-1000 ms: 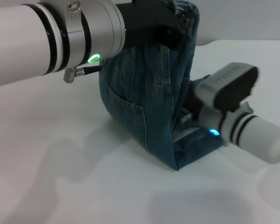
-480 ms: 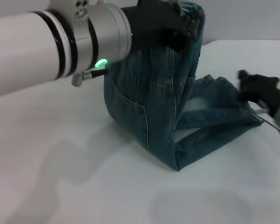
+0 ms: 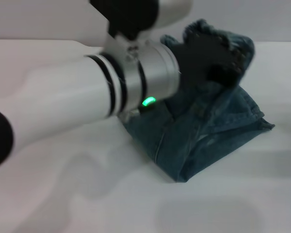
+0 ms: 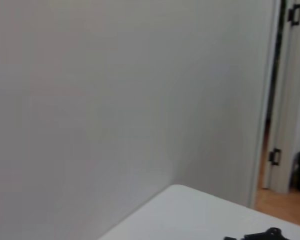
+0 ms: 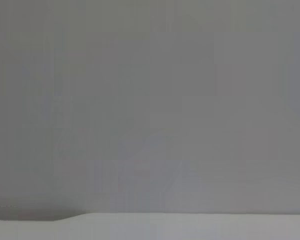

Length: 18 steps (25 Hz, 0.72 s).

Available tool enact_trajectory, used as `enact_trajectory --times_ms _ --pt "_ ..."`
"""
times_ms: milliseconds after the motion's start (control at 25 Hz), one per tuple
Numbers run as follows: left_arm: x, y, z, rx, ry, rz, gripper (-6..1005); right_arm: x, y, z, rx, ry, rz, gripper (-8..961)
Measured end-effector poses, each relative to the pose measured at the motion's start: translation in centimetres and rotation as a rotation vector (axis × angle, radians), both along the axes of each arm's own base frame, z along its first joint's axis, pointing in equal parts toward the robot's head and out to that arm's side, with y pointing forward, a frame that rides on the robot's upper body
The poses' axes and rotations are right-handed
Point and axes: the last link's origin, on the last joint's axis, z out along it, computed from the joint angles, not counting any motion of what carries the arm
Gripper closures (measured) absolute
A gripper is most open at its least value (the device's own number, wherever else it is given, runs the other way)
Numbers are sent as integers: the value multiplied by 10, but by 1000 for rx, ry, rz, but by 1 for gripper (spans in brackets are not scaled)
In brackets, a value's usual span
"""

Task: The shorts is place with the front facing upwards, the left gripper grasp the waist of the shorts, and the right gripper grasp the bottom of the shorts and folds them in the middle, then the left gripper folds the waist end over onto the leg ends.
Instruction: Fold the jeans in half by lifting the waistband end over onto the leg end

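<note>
Here, in the head view, the left gripper (image 3: 218, 60) reached across from the robot's left, its silver-white arm stretched diagonally over the white table (image 3: 87, 194) with a green light glowing on the wrist. Its black claw was clamped shut on the waist (image 3: 208, 31), holding that puckered band raised above the rest of the garment. The shorts (image 3: 203, 131) hung down from the grip and bunched on the table, with the lower denim folded flat and a hemmed corner pointing toward the robot's right. The right gripper was out of sight. The left wrist view showed only a wall, a table corner and a doorway; the right wrist view showed a blank wall.
</note>
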Motion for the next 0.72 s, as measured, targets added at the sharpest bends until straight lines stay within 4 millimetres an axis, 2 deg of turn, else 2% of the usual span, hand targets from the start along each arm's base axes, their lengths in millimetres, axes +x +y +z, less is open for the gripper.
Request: enact_trajectory --times_ms 440,720 --pt "5 -8 -54 -65 -45 -45 890 4 -5 1 -2 -18 -2 953" --pt "7 -9 -61 -40 -76 -61 888 -1 -4 1 -14 -41 21 953"
